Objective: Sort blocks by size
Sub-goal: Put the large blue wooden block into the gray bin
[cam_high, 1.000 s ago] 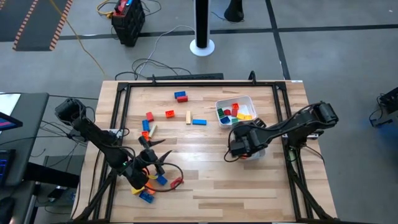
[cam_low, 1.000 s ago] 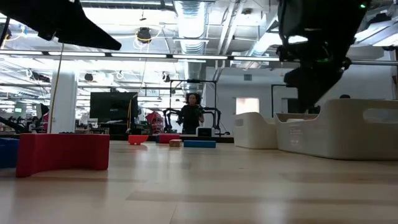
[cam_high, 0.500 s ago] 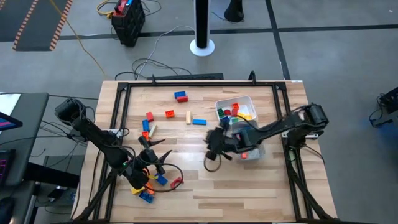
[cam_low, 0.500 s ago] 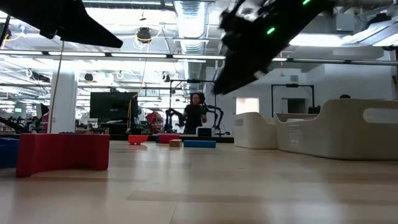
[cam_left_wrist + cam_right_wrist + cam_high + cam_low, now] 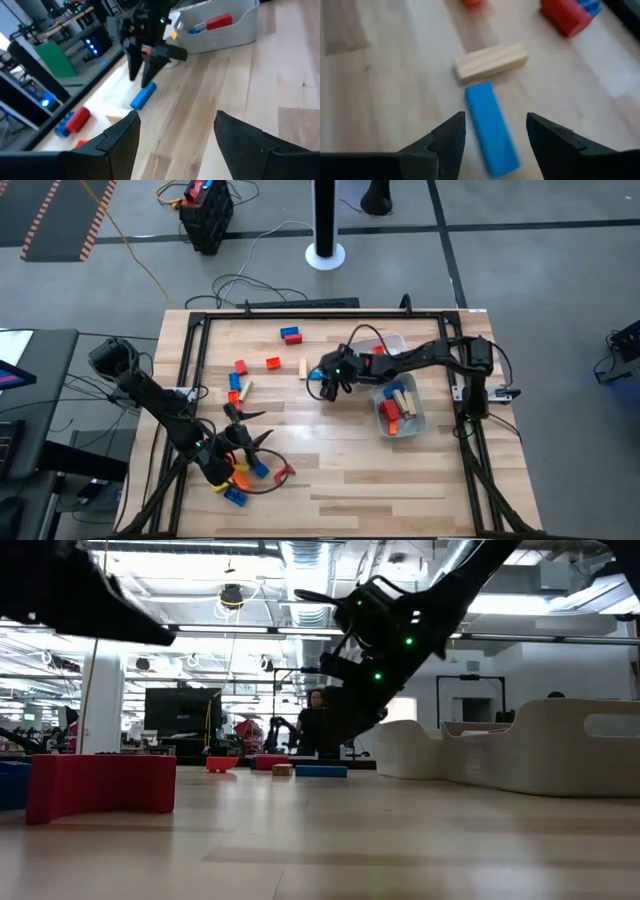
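My right gripper (image 5: pixel 323 383) hangs open just over a blue bar block (image 5: pixel 490 127) lying flat on the table; one finger stands on each side of it, apart from it. A tan bar block (image 5: pixel 491 61) lies beyond the blue one. In the low view the right gripper (image 5: pixel 335 743) hovers above the blue bar block (image 5: pixel 320 771). My left gripper (image 5: pixel 250 443) stands open near the table's front left, nothing between its fingers in the left wrist view (image 5: pixel 175 135). Red, blue and orange blocks (image 5: pixel 255 472) lie on the table beside it.
A clear tub (image 5: pixel 400 412) with red, tan and orange blocks stands right of centre. A white tub (image 5: pixel 392 346) of small blocks stands behind it, partly under my right arm. Loose blocks (image 5: pixel 290 334) (image 5: pixel 241 367) (image 5: pixel 273 362) lie at the far left. Bare wood lies at the near centre.
My right gripper has swung from above the clear tub toward the table's left and far side, dropped lower and turned about, and now stands over the blue bar block. The clear tub and its blocks are now uncovered.
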You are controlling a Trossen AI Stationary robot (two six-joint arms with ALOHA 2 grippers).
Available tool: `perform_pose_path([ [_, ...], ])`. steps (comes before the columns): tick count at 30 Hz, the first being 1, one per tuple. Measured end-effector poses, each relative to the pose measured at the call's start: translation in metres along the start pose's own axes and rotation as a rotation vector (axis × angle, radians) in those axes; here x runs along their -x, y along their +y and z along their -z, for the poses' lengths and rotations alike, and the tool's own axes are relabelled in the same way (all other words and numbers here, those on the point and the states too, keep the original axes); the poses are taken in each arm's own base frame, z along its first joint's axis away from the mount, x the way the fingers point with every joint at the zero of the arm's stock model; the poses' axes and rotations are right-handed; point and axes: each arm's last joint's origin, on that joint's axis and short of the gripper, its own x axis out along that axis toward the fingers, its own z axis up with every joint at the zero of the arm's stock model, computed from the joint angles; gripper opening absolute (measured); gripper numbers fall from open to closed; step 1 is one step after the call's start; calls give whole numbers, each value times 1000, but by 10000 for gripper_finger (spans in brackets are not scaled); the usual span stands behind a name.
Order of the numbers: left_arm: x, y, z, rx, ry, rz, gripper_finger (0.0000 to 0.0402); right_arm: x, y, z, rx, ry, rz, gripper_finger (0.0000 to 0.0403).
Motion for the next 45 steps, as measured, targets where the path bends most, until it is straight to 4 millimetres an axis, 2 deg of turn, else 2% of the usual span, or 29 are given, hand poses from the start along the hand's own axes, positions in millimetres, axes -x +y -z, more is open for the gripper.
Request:
perform_pose_path([
  [4, 3, 1, 11, 47, 4, 13, 245, -5, -8, -5, 47, -3, -18, 239],
  [11, 10, -2, 14, 101, -10, 47, 245, -6, -13, -7, 68, -4, -79, 240],
  [16, 11, -3, 12, 88, -27, 45, 245, -20, -7, 4, 92, 46, -86, 235],
  [21, 11, -3, 11, 63, -40, 26, 245, -34, -5, 3, 104, 91, -48, 218],
  [26, 11, -1, 14, 73, -38, 20, 245, -34, -5, 3, 111, 101, -43, 187],
  [34, 11, -2, 14, 117, -49, 20, 245, -31, -6, -2, 107, 83, -35, 98],
  [45, 14, -4, 13, 128, -58, 37, 245, -32, -3, 0, 105, 86, -40, 52],
])
